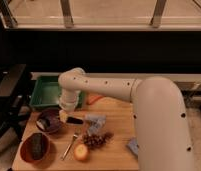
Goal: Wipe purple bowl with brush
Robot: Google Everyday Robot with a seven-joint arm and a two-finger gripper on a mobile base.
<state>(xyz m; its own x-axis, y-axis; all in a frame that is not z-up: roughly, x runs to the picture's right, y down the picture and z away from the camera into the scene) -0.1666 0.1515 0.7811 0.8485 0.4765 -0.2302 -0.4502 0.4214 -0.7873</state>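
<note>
- Arm (pixel 144 107): bulky, cream-white, filling the right half of the camera view, cut off at the bottom edge; hides much of the table behind it.
- Wooden table (pixel 116 130): light top, only the left and middle parts exposed, near edge cut off by the bottom of the view.
- Green tray (pixel 46 92): at the table's back left corner, right end covered by the arm's wrist.
- Orange-brown bowl (pixel 25 150): front left, holding a dark block (pixel 37 145) too dim to identify.
- Purple bowl (pixel 50 121): left of centre, just below the wrist, back rim partly masked by the gripper; very dark, outline hard to trace.
- Gripper (pixel 64 116): hanging down from the wrist over the purple bowl's right rim; jaw opening impossible to tell.
- Brush (pixel 74 120): black handle sticking out to the right beside the gripper; a pale spot inside the bowl perhaps its head, unclear; grasp itself not discernible.
- Grey-blue object (pixel 96 120): mid-table, shape unclear.
- Dark reddish cluster (pixel 95 139): below it, blurred.
- Silver utensil (pixel 70 145): thin, lying diagonally.
- Orange round item (pixel 82 152): near the front edge.
- Orange sliver (pixel 94 99): peeking out beneath the arm, mostly hidden.
</note>
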